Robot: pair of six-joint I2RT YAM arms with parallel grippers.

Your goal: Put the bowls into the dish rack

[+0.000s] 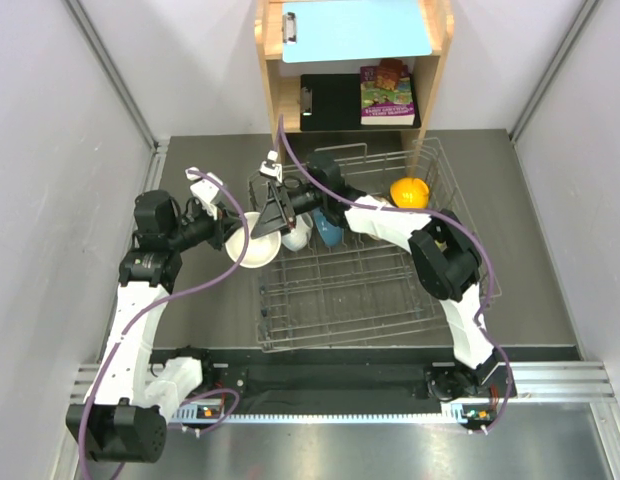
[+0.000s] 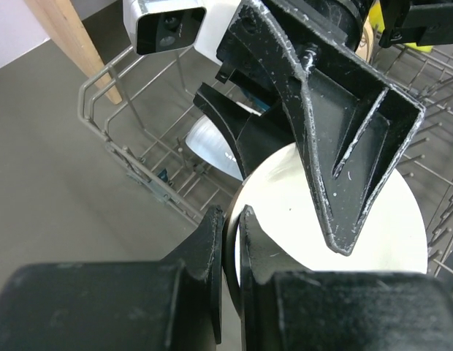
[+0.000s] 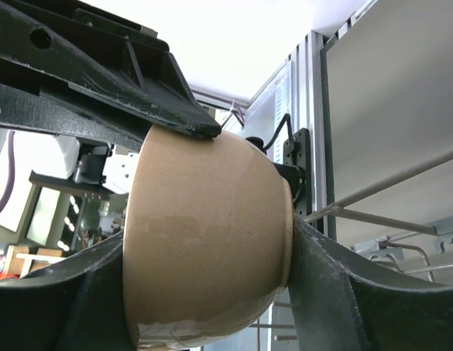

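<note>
Found beige bowl point(image 3: 204, 241), round, cream-white inside, held in the air at the left edge of the silver wire dish rack point(image 1: 380, 310), mouth tipped upward. Noted left gripper point(image 2: 228, 219) clenched on its rim, one finger inside, one outside. Noted right gripper point(image 1: 270, 218) stretched across the rack and straddling the same bowl. In the right wrist view its fingers were pressed against opposite sides of the outer wall. Took that as a grasp, though not a sure one.

Counted three more already in the rack: orange bowl point(image 1: 410, 192) at the far right, blue bowl point(image 1: 327, 232) and white bowl point(image 1: 295, 237) side by side near the hand-over.

Judged the step as a hand-over from left to right, ahead of racking. Reckoned next move called for letting go at the rim first and backing the left arm clear. Then for turning the beige bowl on edge and lowering it between free prongs beside the white one without knocking it.
</note>
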